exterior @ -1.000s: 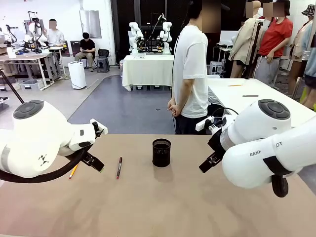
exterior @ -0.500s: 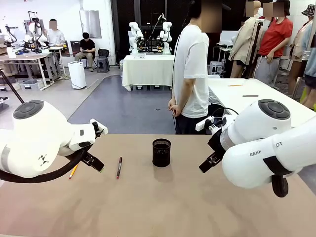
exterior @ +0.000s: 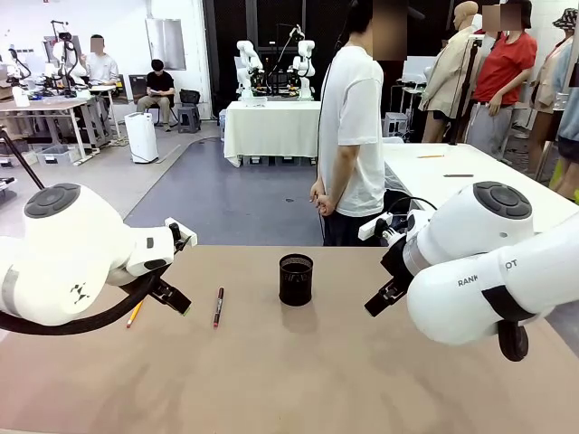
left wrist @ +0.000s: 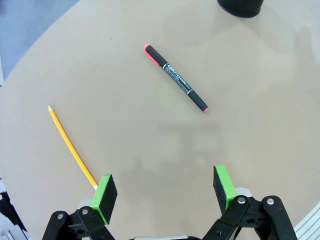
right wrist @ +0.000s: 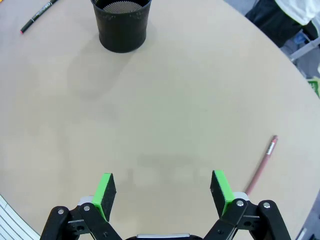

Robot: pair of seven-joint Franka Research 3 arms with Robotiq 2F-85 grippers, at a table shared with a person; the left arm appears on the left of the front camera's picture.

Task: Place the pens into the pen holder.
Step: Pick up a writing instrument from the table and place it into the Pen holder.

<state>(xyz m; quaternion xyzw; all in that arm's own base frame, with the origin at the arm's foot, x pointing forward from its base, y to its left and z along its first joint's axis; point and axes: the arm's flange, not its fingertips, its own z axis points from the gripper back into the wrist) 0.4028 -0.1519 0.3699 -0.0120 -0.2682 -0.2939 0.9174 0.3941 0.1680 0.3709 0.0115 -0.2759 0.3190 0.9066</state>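
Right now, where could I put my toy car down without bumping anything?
The near middle of the table, in front of the pen holder, is bare. Left is crowded: the dark red pen and the yellow pencil lie there. A reddish pen lies by the right gripper.

front: across table (exterior: 289,380) at person (exterior: 353,117) | wrists: downward, near | shared: pen holder (exterior: 296,278)

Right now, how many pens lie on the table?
3: yellow pencil near the left gripper, red-and-black pen left of the pen holder, reddish pen near the right gripper.
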